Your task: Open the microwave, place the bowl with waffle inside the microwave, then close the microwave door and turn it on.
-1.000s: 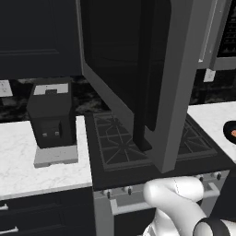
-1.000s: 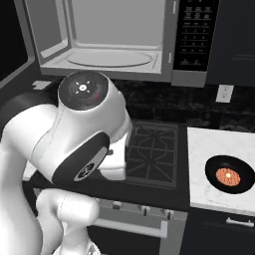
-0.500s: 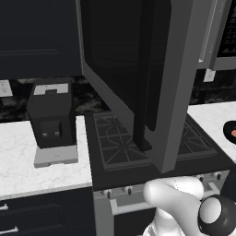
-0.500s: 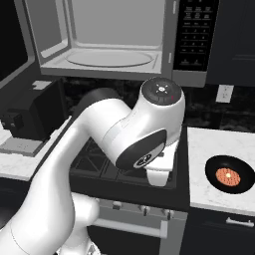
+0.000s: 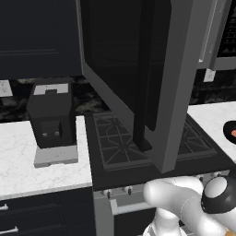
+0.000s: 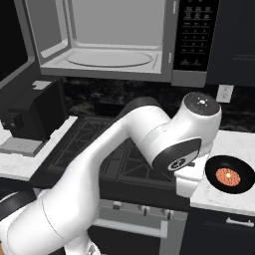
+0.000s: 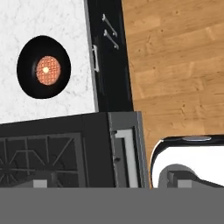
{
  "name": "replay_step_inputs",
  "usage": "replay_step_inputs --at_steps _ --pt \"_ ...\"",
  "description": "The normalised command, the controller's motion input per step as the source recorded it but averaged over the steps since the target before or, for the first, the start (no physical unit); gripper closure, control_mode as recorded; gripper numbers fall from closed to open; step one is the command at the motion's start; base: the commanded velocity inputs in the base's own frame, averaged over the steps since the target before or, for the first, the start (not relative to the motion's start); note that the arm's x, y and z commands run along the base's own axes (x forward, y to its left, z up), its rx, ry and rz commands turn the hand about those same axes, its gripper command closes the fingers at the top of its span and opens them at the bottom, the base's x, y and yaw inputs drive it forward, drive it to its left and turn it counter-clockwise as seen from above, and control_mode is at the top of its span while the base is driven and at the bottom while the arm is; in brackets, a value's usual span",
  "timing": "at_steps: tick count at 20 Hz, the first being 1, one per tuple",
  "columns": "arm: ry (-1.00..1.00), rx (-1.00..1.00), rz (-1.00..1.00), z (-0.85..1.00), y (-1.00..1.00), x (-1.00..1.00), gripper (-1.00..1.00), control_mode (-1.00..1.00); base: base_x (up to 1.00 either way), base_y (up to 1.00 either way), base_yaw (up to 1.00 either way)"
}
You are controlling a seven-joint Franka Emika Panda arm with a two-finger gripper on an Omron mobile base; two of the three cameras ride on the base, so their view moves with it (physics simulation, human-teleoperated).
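Swung rightward since the earlier frames, the arm's wrist now hangs beside the bowl with waffle [image 6: 229, 175], which rests on the white bench [image 6: 234, 144] right of the stove [image 6: 89, 144]. Microwave door [image 5: 138, 69] stands open; microwave [image 6: 114, 40] cavity empty. Claw spread wide, holding nothing.

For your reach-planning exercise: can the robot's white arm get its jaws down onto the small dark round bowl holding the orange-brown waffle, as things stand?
Probably yes. The small dark round bowl with the orange-brown waffle sits alone on the white marble counter, nothing covering it, and the gripper looks down nearby with jaws open.
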Motion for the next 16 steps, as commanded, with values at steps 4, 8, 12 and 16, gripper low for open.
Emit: replay_step_inputs --at_steps 4,8,12,16 --pt "0.08 0.03 -0.01 -0.41 -0.69 0.10 -1.00 -1.00 0.00 0.00 0.00" --pt "0.11 0.04 0.01 -0.46 -0.61 0.08 -1.00 -1.00 0.00 0.00 0.00" --pt "0.08 0.00 0.03 -0.42 -0.09 0.21 -1.00 -1.00 0.00 0.00 0.00" --pt "0.02 0.00 0.03 -0.13 -0.01 0.31 -1.00 -1.00 0.00 0.00 0.00"
